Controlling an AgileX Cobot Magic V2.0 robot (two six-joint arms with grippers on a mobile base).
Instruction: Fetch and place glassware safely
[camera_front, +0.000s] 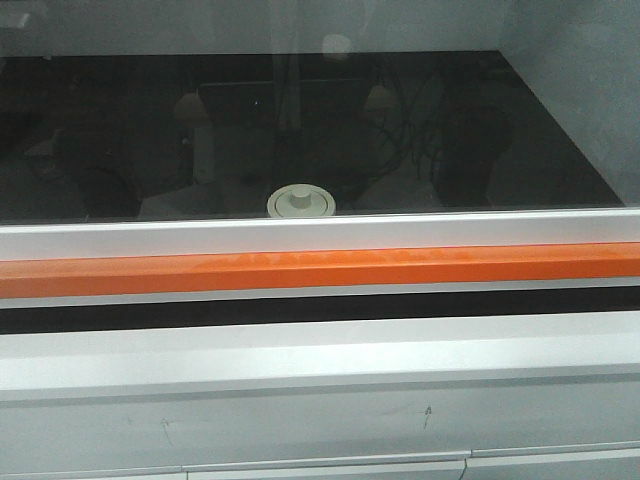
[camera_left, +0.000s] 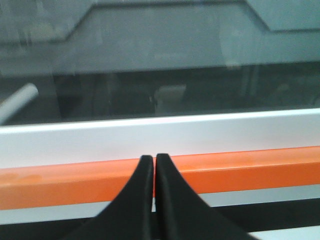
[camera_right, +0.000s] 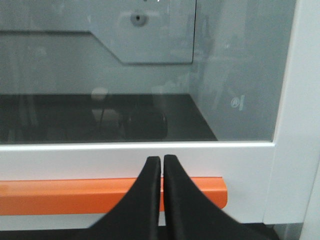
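Note:
The glass jar's round off-white lid (camera_front: 302, 201) with its central knob shows in the front view, behind the glass sash, on the black floor of the cabinet near its front edge. The jar body is hidden behind the sash frame. My left gripper (camera_left: 155, 159) is shut and empty, its black fingers in front of the orange handle bar (camera_left: 240, 172). My right gripper (camera_right: 162, 160) is shut and empty, in front of the white sash frame and the right end of the orange bar (camera_right: 100, 196). Neither gripper shows in the front view.
A glass sash (camera_front: 320, 120) with a white lower frame (camera_front: 320, 235) and a long orange handle bar (camera_front: 320, 268) closes the cabinet. Its black floor (camera_front: 520, 150) reflects the robot. A white upright frame (camera_right: 295, 115) stands at the right. Grey drawers (camera_front: 320, 420) lie below.

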